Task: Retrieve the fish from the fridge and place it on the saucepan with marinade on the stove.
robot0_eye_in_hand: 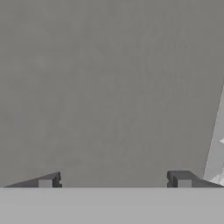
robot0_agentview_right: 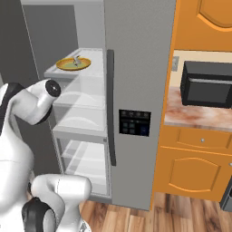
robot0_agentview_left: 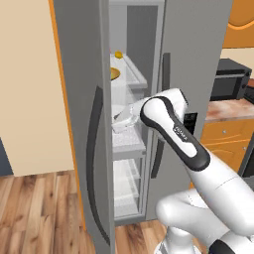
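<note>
Hand view, two dark fingertips [robot0_eye_in_hand: 48, 181] spread wide with nothing between the jaws, facing a plain grey wall, white arm reaching into tall grey fridge [robot0_agentview_right: 136, 54], left door open, small slim grey-silver fish [robot0_agentview_right: 76, 60] lying on round yellow-orange plate [robot0_agentview_right: 65, 65] on upper white shelf [robot0_agentview_right: 93, 68].

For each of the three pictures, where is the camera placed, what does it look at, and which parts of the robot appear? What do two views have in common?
Left base view: behind the arm to its left, facing the open fridge; the arm rises lower right.
Right base view: behind to its right, facing the fridge, the plate with the fish and the microwave; the arm shows lower left.
Hand view: on the hand, close to a flat grey surface; the gripper is open.
Both base views share the fridge shelves, plate and microwave.
</note>
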Robot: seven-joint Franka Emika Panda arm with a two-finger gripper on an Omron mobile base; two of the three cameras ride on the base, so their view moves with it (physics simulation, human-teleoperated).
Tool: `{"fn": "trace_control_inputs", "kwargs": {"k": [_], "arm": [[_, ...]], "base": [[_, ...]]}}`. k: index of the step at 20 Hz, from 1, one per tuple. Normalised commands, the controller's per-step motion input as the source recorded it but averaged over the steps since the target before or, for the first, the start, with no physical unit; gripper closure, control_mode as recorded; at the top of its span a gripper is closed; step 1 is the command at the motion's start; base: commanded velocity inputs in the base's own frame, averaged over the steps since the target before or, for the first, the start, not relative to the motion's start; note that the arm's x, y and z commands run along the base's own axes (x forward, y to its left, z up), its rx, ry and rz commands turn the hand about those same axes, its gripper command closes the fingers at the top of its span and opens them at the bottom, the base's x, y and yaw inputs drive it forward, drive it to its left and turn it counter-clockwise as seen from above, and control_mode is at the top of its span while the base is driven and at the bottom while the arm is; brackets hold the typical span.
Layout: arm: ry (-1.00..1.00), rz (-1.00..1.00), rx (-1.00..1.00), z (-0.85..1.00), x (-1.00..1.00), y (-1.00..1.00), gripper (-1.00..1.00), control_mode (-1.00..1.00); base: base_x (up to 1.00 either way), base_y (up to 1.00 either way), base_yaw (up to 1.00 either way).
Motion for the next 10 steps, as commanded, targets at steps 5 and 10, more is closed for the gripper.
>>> {"fn": "trace_control_inputs", "kwargs": {"k": [5, 10], "arm": [[-0.09, 0.02, -0.04, -0.62, -0.07, 1.00, -1.00, -1.00], [0.07, 0.00, -0.01, -0.17, 0.00, 0.52, -1.00, -1.00]], "base": [[0.00, 0.00, 0.00], [0.00, 0.00, 0.00]]}}
